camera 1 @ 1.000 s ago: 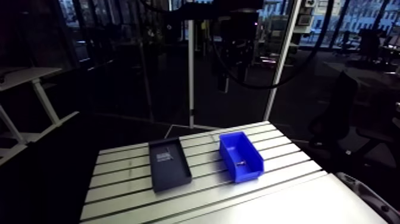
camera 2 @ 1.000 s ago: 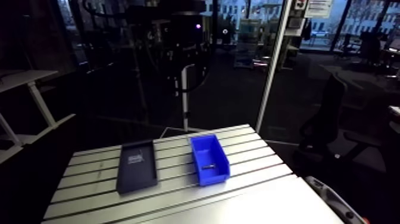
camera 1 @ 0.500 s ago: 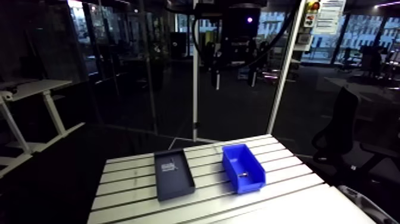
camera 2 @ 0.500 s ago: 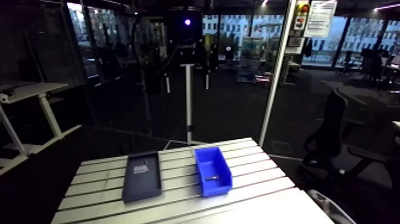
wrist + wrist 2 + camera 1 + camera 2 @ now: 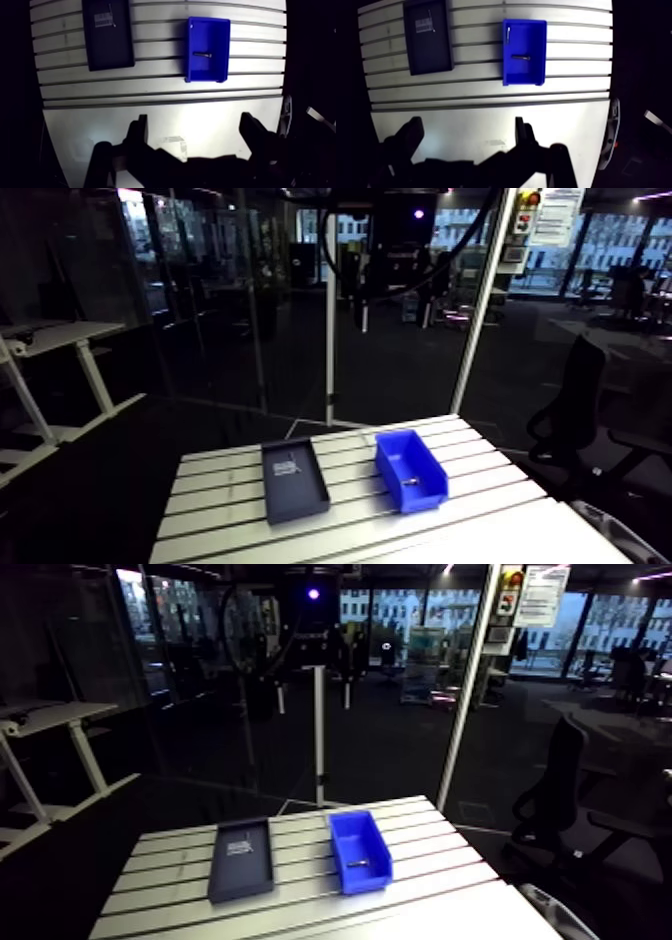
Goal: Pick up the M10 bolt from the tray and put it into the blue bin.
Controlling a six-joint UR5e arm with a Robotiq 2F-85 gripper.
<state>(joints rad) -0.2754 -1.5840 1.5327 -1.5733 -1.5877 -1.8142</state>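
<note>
Looking down from the wrist view, the M10 bolt [image 5: 202, 54] is lying crosswise on the floor of the blue bin [image 5: 207, 30], roughly mid-length. The arm view only gives a tiny glint there, but it does show the gripper [image 5: 195, 120] hanging way up above the bench [image 5: 160, 85], which the wrist view can't tell you. Claw is spread wide with nothing between the fingers [image 5: 255, 132]. The dark tray [image 5: 107, 50] sits beside the bin on the slotted part with a clear gap between them. Its white label is at the end farther from the gripper. The bin is nearer one side edge of the bench. A smooth unslotted strip runs along the near edge, under the gripper.
</note>
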